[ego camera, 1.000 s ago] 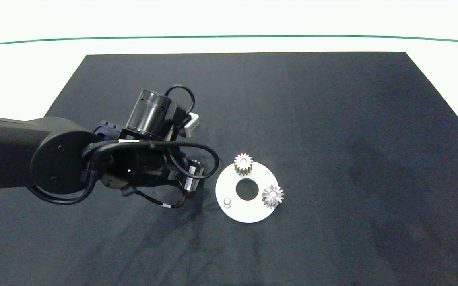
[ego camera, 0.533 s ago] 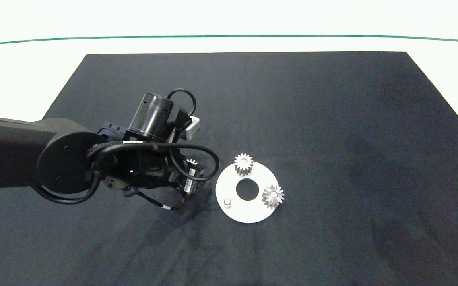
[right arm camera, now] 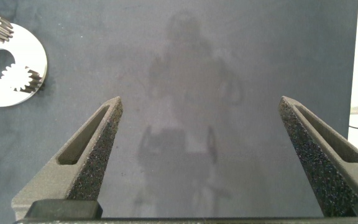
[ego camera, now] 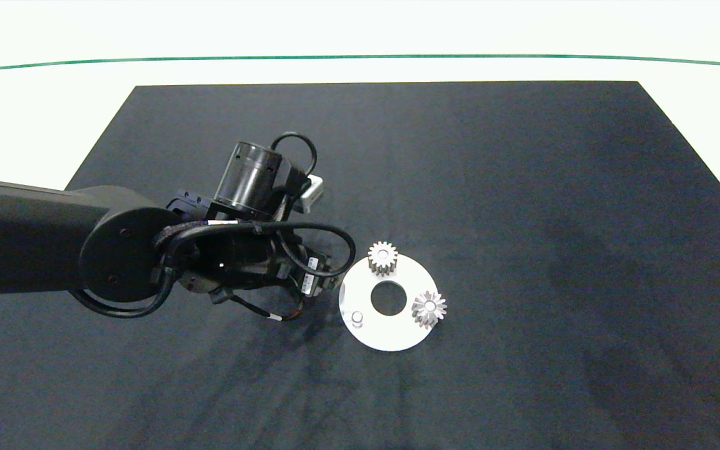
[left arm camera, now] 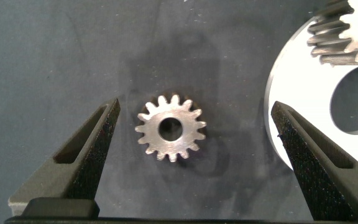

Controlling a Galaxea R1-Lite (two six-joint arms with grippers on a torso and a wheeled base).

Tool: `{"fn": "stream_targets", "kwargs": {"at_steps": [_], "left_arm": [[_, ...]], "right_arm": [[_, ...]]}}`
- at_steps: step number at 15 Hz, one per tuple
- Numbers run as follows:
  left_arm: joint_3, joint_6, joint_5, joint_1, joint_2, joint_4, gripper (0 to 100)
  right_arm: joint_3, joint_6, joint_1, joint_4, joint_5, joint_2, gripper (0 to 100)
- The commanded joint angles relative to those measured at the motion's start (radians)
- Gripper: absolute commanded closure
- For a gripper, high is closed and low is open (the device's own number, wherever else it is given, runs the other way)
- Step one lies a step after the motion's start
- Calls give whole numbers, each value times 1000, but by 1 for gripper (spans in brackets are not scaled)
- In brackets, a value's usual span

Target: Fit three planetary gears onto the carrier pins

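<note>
Now the loose third gear (left arm camera: 171,127) lies flat on the black mat (ego camera: 522,187), bore up, just beside the white carrier disc (ego camera: 391,337) but not touching it. Two of the planetary gears already sit on their pins: one (ego camera: 382,257) at the far side of the disc, the other (ego camera: 429,308) at its right edge. The last carrier pin (ego camera: 357,319) stands bare near the disc's left rim.

From where I stand, the step in hand looks like the pickup of that last gear. To do it well, I'd say the left claw (left arm camera: 191,149) should shift so the gear sits midway between its fingers, since it lies nearer one finger and the other hangs over the disc's rim. Coming straight down and closing gently on the teeth should keep the gear level for the pin.

That left claw hovers above the gear, fingers spread wide, holding nothing, its arm reaching in low across the mat from the left. The right claw (right arm camera: 207,155), likewise spread and empty, is parked well off to the right of the desk.
</note>
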Motion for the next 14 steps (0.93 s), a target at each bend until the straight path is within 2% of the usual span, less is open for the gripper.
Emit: {"fn": "stream_targets", "kwargs": {"at_steps": [1,8,14], "left_arm": [[-1,1,2,0,9,2,4],[4,10,2,3,9,2,17],[10,0,2,3,8,0,29]], "right_arm": [[0,0,1,3,-2,0,0],[0,0,1,1,-2,0,0],[-6,0,1,0,-2,-3,0]]}}
